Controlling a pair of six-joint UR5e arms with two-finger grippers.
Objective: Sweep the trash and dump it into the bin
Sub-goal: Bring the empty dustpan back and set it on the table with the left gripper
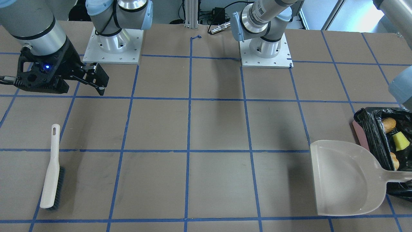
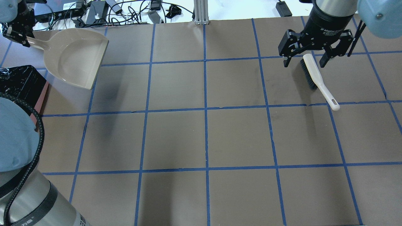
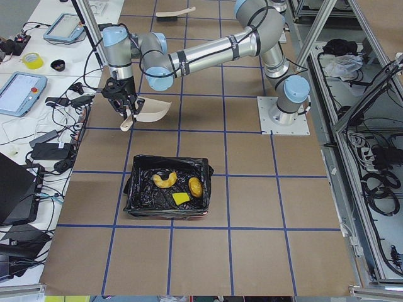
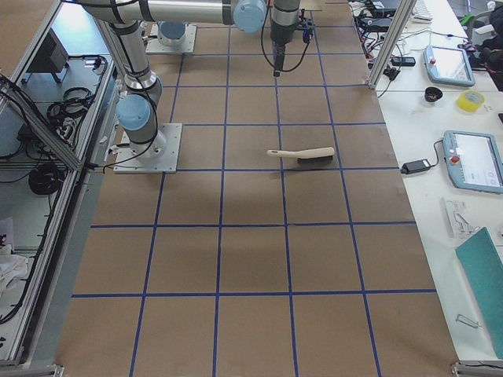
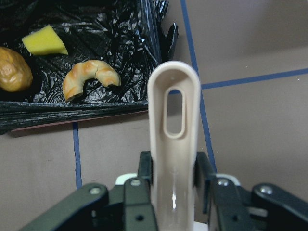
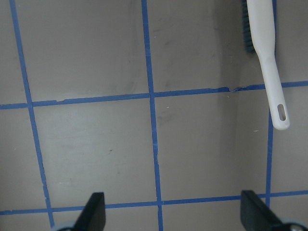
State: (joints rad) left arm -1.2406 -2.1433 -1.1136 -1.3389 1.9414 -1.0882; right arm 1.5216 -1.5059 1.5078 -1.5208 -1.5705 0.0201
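The dustpan (image 2: 73, 53) is gripped tight by the left claw (image 5: 173, 169) near the bin (image 3: 135, 189), while the right claw (image 2: 304, 63) is held wide open, empty, up near the brush (image 2: 317, 78).

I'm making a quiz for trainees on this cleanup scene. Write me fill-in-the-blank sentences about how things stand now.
All three pieces of trash lie inside the ____.
The left gripper has its jaws shut on the handle of the ____.
The right gripper has its jaws ____ and holds nothing.
The brush lies flat on the ____.

Missing words: bin, dustpan, open, table.
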